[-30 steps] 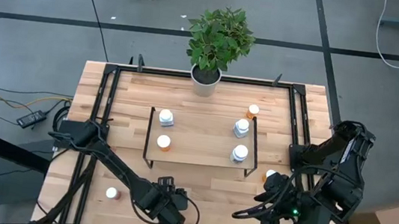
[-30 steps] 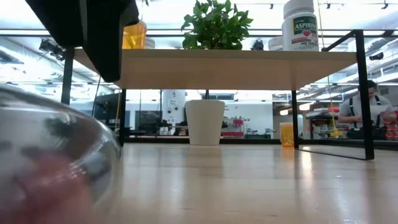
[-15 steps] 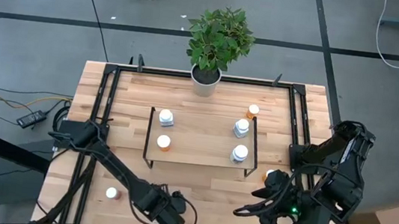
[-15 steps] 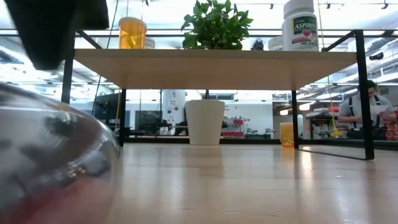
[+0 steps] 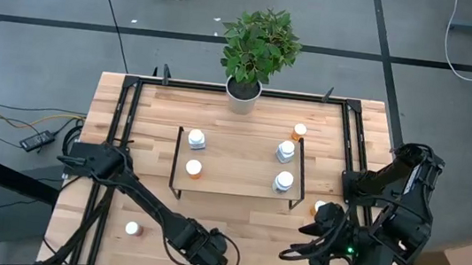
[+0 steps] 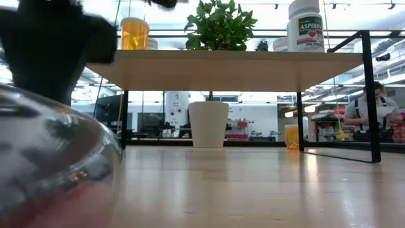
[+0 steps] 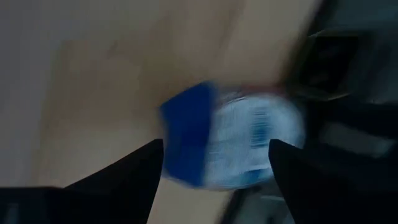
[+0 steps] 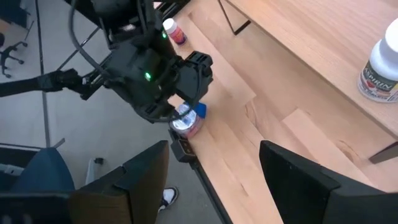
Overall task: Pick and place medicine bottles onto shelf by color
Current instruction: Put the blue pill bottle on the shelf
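Blue-capped bottle (image 7: 230, 140) lies on its side at the desk's near edge, w/ the left gripper (image 5: 208, 259) right over it, fingers spread either side, not pinching yet. Looks like the grab step imo. Next: drop a bit, close on the body, then carry it to the shelf (image 5: 235, 179). Right gripper (image 5: 311, 253) waits near the near-right corner, fingers spread, empty.

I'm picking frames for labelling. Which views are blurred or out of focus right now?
Left wrist view: the blue-capped bottle is smeared. Low view: a big out-of-focus bottle fills the near corner and the left arm is blurred, while the shelf is crisp. High and right wrist views are sharp.
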You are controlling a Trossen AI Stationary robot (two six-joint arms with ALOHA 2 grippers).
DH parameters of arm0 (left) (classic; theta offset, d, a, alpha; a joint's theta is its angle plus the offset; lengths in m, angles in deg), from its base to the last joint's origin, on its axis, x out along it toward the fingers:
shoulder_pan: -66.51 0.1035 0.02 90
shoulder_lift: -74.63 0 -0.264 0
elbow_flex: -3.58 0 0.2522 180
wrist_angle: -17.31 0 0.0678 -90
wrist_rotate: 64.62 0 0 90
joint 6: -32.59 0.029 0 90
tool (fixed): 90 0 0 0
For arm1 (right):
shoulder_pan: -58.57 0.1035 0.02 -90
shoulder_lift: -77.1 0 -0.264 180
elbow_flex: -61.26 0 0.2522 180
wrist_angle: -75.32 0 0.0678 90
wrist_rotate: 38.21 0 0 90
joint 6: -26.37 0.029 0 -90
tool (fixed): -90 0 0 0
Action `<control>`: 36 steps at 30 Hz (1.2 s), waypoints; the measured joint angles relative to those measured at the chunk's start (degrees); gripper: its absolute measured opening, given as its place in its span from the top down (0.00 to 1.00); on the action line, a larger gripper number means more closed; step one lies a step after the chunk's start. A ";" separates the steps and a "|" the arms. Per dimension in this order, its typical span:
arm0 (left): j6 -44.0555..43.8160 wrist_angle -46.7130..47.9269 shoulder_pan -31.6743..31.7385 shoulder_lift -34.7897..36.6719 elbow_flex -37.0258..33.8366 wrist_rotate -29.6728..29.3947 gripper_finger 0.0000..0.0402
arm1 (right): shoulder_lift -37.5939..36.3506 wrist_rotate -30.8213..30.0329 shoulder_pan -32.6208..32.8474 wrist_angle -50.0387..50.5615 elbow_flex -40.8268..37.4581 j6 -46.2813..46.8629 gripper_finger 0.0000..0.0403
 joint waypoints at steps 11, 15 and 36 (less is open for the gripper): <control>4.20 1.71 0.79 -1.22 0.09 -1.01 0.26 | 0.00 0.09 0.92 -3.22 0.00 0.63 0.36; 5.73 0.66 2.09 -1.32 0.09 -1.22 0.26 | 0.00 0.07 0.90 -3.69 0.00 0.63 0.36; 5.67 -5.32 3.29 -1.44 -0.04 8.91 0.26 | 0.00 0.05 0.90 -3.92 0.00 1.92 0.36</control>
